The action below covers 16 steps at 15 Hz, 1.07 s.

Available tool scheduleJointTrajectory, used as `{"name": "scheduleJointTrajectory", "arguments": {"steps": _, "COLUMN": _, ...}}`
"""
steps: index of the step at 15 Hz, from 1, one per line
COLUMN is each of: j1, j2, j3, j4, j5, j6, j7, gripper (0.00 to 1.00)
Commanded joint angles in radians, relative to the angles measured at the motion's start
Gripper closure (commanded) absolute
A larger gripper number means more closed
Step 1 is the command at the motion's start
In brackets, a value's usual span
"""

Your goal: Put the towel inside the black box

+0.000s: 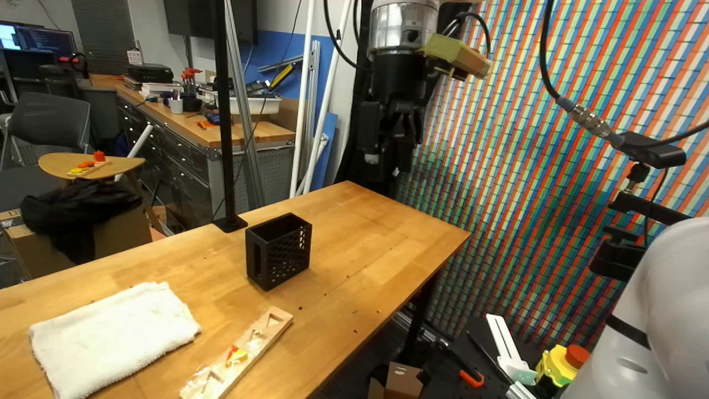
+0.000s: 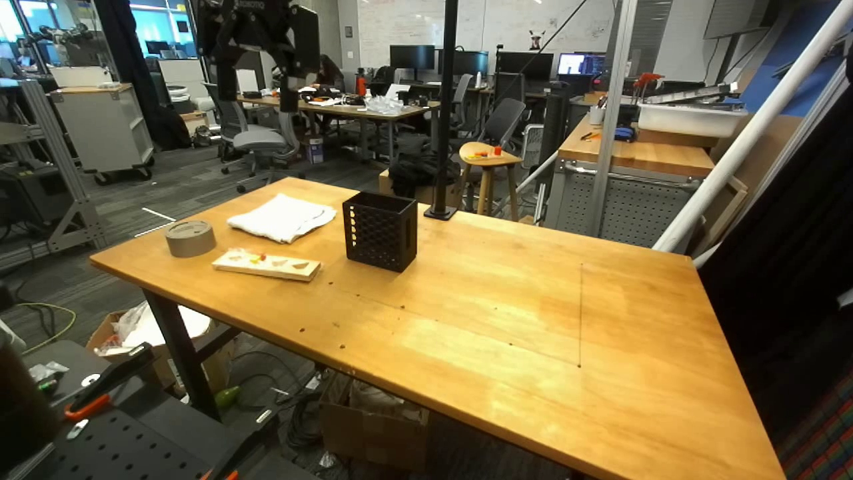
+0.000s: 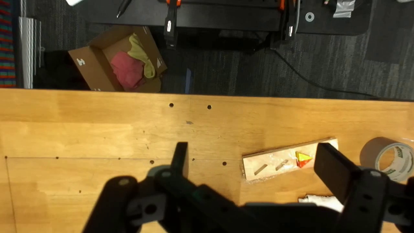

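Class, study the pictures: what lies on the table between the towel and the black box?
Nothing: in an exterior view, bare wooden tabletop separates the towel from the black box. The slotted board lies outside that stretch.

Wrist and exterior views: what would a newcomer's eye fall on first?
Probably the multicoloured striped backdrop, filling much of an exterior view's right side. Next, likely the black lattice-sided box standing on the light-brown wooden table, with the white folded towel lying to one side. In the wrist view, the open black gripper looms along the bottom.
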State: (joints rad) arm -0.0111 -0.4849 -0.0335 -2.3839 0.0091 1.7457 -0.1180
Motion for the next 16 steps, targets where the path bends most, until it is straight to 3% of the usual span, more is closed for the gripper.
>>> {"name": "scheduleJointTrajectory", "arguments": {"steps": 1, "j1": 0.046, "j2": 0.105, "j3": 0.078, "j4": 0.082, "j5": -0.015, "j6": 0.086, "j7": 0.058, "gripper": 0.00}}
{"name": "scheduleJointTrajectory", "arguments": {"steps": 9, "j1": 0.124, "j2": 0.469, "j3": 0.222, "j4": 0.347, "j5": -0.120, "j6": 0.411, "j7": 0.186, "gripper": 0.00}}
{"name": "scheduleJointTrajectory", "arguments": {"steps": 16, "j1": 0.210, "j2": 0.754, "j3": 0.223, "j4": 0.559, "j5": -0.250, "j6": 0.490, "j7": 0.202, "gripper": 0.00}}
